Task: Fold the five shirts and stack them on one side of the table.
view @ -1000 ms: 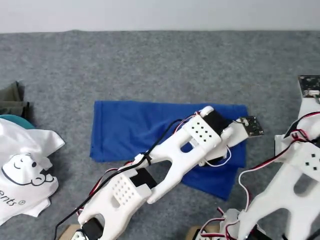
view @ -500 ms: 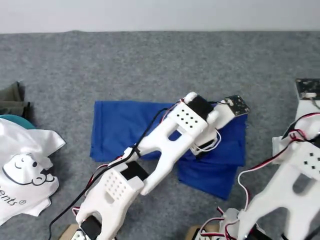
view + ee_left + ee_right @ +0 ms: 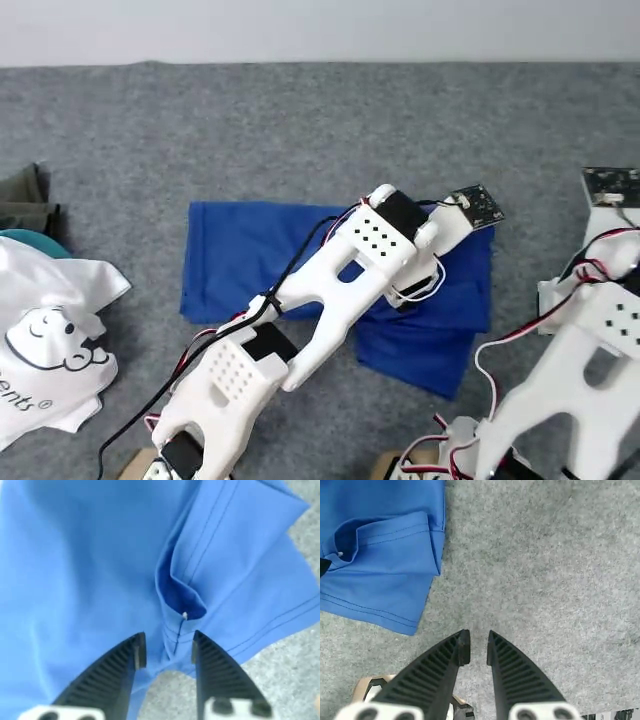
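Folding of the blue shirt [image 3: 250,260] is judged to be the step in hand: it is laid out mid-surface [image 3: 300,120] as a wide band, part folded, with a flap sticking out toward the arms at its right end. The long axis is seen running left to right across the high view; the collar end cannot be told. The left claw [image 3: 169,642] is held spread just above a puckered hem on that right end, with nothing pinched. The right claw [image 3: 477,642] is only slightly parted, empty, over bare surface just beside the shirt's edge [image 3: 380,555]. Next, the hem likely needs to be pinched and carried over toward the left end, so the band is halved. A white shirt [image 3: 50,330] and other clothes [image 3: 25,200] are left unfolded at the far left
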`<state>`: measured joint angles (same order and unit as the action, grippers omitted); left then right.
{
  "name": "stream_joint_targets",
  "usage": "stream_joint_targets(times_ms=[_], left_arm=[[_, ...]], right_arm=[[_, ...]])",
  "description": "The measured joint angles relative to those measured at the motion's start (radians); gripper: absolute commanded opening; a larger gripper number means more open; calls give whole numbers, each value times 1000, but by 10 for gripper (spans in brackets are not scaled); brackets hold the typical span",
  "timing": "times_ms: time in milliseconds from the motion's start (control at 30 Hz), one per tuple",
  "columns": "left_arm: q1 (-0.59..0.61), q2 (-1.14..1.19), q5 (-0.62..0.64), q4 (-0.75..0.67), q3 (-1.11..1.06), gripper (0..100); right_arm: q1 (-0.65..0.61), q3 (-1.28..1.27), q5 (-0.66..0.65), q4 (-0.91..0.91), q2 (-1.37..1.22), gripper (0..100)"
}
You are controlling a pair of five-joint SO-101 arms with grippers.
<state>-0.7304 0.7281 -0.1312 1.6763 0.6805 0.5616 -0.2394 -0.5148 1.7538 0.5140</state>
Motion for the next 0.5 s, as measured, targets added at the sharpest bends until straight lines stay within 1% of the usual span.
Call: stream_joint_targets(times_ms=[200, 367, 500], left_arm=[[0, 80, 0, -9, -3, 88], [0, 98, 0, -9, -3, 6], [9, 98, -32, -9, -2, 5]], right_arm=[[0, 0, 0, 0, 0, 69], [0, 0, 0, 0, 0, 69], [0, 0, 0, 0, 0, 69]])
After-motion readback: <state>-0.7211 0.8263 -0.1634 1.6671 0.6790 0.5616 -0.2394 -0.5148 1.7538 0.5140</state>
